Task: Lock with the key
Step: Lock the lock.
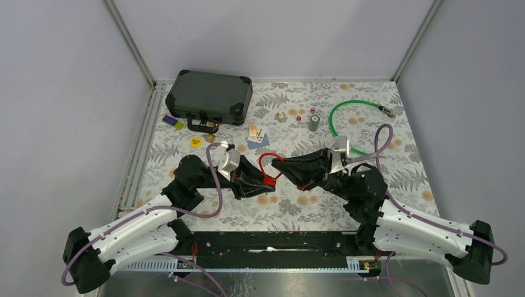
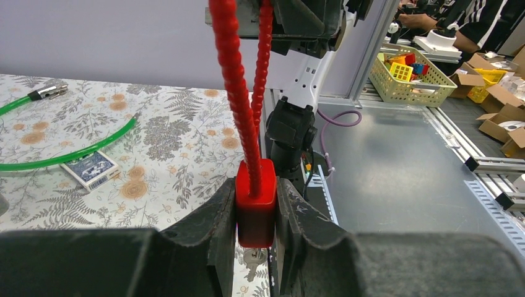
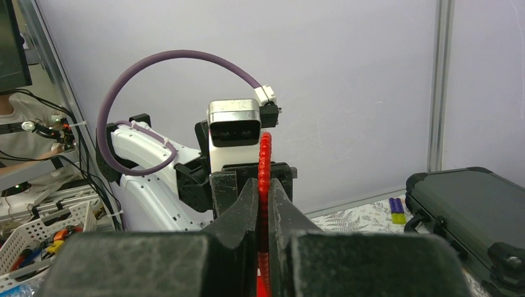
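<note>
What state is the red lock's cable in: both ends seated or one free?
Both seated: the left wrist view shows both cable strands entering the red lock body in the left claw. Latched: cannot tell.

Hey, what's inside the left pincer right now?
The left pincer clamps the red lock body, with its ribbed red cable rising from the top. The body's lower end, and any keyhole, is hidden between the fingers.

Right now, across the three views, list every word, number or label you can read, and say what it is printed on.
No text can be read.
Yellow disc: dark marks, too small to read.
Blue patterned box: print too blurred to read.
Red lock: no marking shows.
</note>
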